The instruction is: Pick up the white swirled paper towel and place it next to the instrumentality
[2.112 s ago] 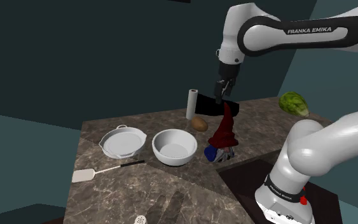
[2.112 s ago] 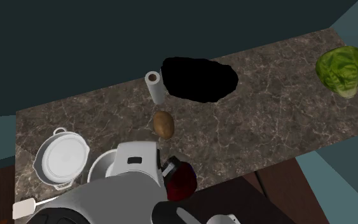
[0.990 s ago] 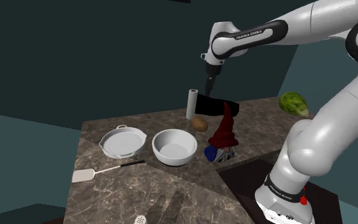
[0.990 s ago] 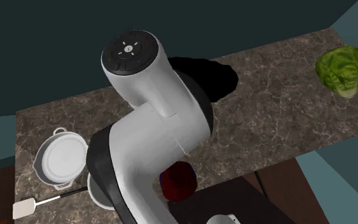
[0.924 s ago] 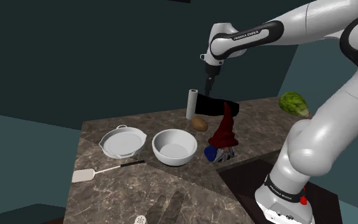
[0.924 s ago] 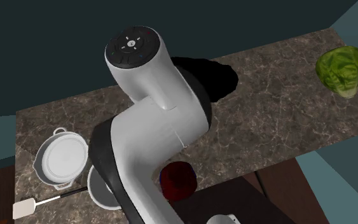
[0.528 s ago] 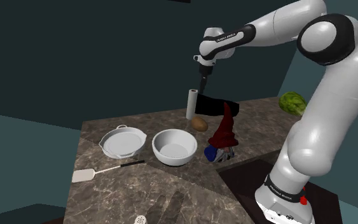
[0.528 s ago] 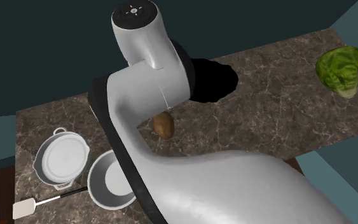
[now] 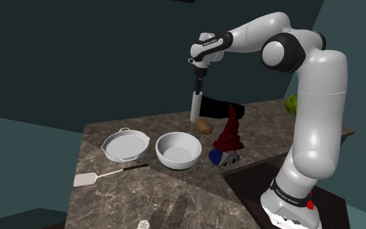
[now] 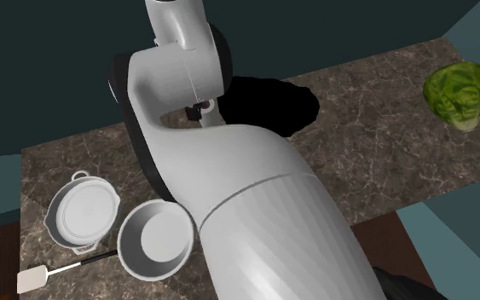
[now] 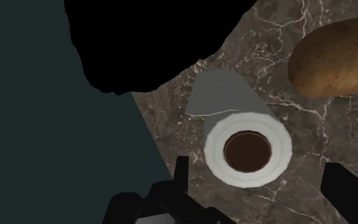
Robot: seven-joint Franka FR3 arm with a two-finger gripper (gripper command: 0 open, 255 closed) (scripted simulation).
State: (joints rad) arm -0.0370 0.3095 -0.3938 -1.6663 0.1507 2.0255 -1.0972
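The white paper towel roll [image 9: 196,108] stands upright near the back edge of the marbled counter [image 9: 175,195]. In the wrist view its top [image 11: 247,150] shows a brown core. My gripper [image 9: 199,84] hangs just above the roll, pointing straight down. It is open [image 11: 259,173], with one finger on each side of the roll's top and neither touching it. A white spatula with a dark handle [image 9: 88,179] lies at the counter's near left corner.
A brown potato [image 9: 203,127] [image 11: 334,57] lies just in front of the roll, and a flat black shape [image 9: 223,108] [image 11: 152,38] sits beside it. A red-hatted gnome [image 9: 229,139], grey bowl [image 9: 177,149] [image 10: 154,241], open pan [image 9: 125,144] [image 10: 82,211] and green cabbage [image 10: 458,94] stand around.
The arm has swung toward the shoulder view's left, from above the black shape to directly over the paper towel roll. The roll and the other objects have not moved.
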